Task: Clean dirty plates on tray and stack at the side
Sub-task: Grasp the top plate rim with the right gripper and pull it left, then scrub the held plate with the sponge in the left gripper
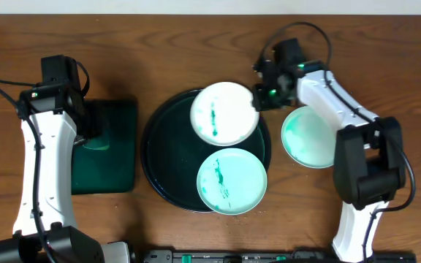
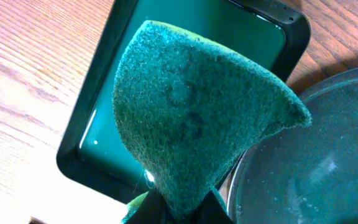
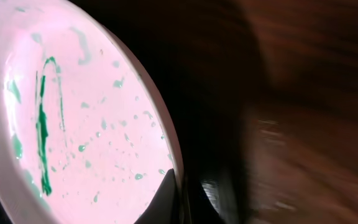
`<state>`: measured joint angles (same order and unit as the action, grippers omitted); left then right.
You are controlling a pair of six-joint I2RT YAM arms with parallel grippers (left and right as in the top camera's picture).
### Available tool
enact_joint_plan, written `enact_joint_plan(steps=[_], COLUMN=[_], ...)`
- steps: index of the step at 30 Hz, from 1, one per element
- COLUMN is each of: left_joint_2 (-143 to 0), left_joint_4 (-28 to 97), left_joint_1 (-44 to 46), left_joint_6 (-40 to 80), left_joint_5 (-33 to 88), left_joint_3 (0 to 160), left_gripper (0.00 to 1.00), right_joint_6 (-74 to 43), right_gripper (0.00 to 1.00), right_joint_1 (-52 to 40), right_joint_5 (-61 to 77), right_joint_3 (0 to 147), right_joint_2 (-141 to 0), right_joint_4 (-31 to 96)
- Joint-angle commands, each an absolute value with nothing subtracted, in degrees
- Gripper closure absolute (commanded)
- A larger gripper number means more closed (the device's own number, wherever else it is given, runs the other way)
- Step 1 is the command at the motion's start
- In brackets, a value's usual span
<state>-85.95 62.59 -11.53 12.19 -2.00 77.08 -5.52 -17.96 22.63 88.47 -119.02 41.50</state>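
Observation:
The large round dark tray (image 1: 154,157) holds two white plates. The upper plate (image 1: 224,112) has a green streak, and my right gripper (image 1: 260,96) is shut on its right rim. In the right wrist view the fingers (image 3: 180,198) pinch that speckled plate (image 3: 73,124) at its edge. The lower plate (image 1: 232,180) is smeared teal and lies at the tray's front right. A third, teal-tinted plate (image 1: 309,139) lies on the table to the right of the tray. My left gripper (image 1: 88,130) is shut on a green sponge (image 2: 191,112) over the rectangular tray.
A smaller rectangular dark-green tray (image 1: 115,164) with green liquid (image 2: 241,37) sits left of the round tray. The round tray's rim (image 2: 316,162) shows at the right of the left wrist view. Bare wooden table lies around.

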Motion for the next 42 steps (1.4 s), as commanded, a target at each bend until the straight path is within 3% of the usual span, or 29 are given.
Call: enact_joint_plan(steps=[1,9,19,28,42], left_joint_2=[-86.1,-86.1,-87.4,-97.4,-101.6], left_joint_4=[62.6,62.3,58.5,53.4,51.0], left_joint_1=[-11.7,-8.6,0.1,7.4,10.1], left_joint_6=[11.6,11.6,11.7,17.0,17.9], left_joint_5=[-1.8,-1.9,3.5,4.5,4.5], left_joint_3=[77.3,77.3,77.0,77.0,77.0], left_gripper=[0.93,0.93,0.93,0.93,0.93], right_joint_6=[-11.0,-15.1,-20.3,-20.8,-20.8], right_gripper=[0.99,0.99,0.99,0.99,0.99], right_joint_1=[-23.1,-29.9,-29.3,-30.1,-31.9], right_joint_5=[25.8,20.4,20.4,19.7,13.3], right_joint_3=[89.9,89.9,89.9,90.0,91.0], right_joint_2=[-118.9,-122.1,-125.9,-125.9,-126.3], right_joint_4=[41.3,40.4,39.4,36.0,34.9])
